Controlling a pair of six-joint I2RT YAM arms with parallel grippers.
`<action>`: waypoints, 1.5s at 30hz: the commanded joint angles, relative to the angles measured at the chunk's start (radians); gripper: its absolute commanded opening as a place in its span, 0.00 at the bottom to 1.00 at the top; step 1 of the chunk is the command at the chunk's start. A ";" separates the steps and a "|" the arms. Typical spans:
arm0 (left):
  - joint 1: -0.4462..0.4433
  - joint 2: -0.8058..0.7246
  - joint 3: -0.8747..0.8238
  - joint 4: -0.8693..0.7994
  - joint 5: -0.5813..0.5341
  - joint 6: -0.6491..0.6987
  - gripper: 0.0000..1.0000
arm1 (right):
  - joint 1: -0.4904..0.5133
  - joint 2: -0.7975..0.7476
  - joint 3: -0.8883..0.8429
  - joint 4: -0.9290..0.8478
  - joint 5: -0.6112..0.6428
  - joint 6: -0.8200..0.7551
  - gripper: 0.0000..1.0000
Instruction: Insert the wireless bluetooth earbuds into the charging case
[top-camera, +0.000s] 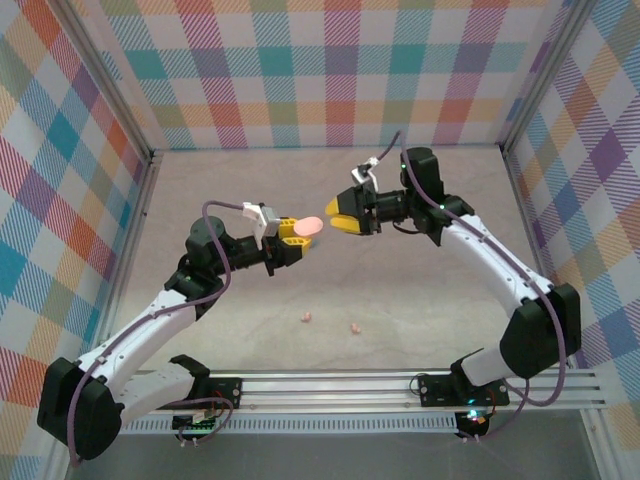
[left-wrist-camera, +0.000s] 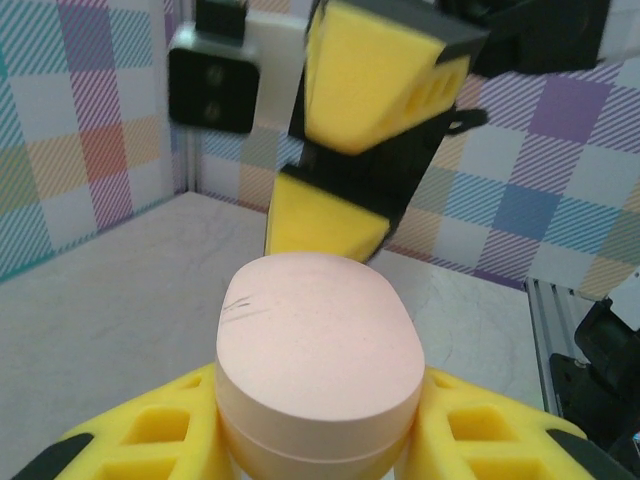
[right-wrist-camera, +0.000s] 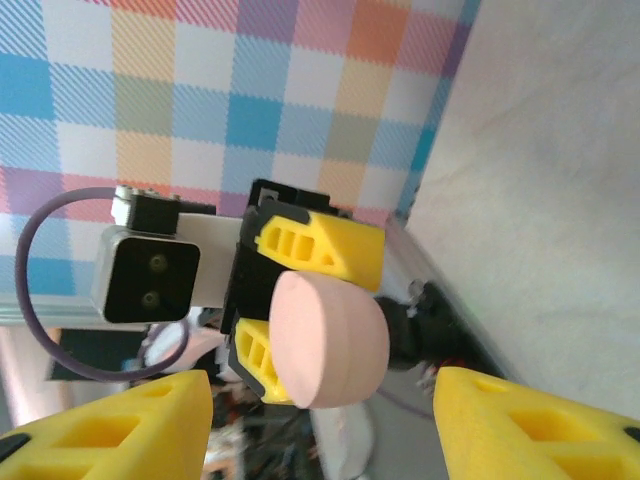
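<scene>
Left claw (top-camera: 292, 241) closed on pink charging case (top-camera: 308, 227), held above the middle of the worktop (top-camera: 420, 290), arm bent and reaching inward. Two pink earbuds (top-camera: 306, 318) lying below on the worktop toward its near edge, well apart from both claws. Right claw (top-camera: 340, 216) with jaws parted, empty, facing the case and just beside it, arm arched in from the right edge.

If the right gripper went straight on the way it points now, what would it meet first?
Most likely the pink case clamped in the left gripper. The right gripper, open, points straight at it from close by.
</scene>
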 joint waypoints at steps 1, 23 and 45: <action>-0.004 -0.026 -0.007 -0.035 0.009 -0.024 0.21 | -0.002 -0.100 0.010 -0.158 0.173 -0.262 0.60; -0.004 -0.053 0.066 -0.158 0.115 -0.011 0.17 | 0.268 -0.125 0.086 -0.361 0.660 -1.018 0.67; -0.012 -0.015 0.074 -0.180 0.163 0.002 0.15 | 0.244 -0.050 0.226 -0.397 0.701 -0.888 0.67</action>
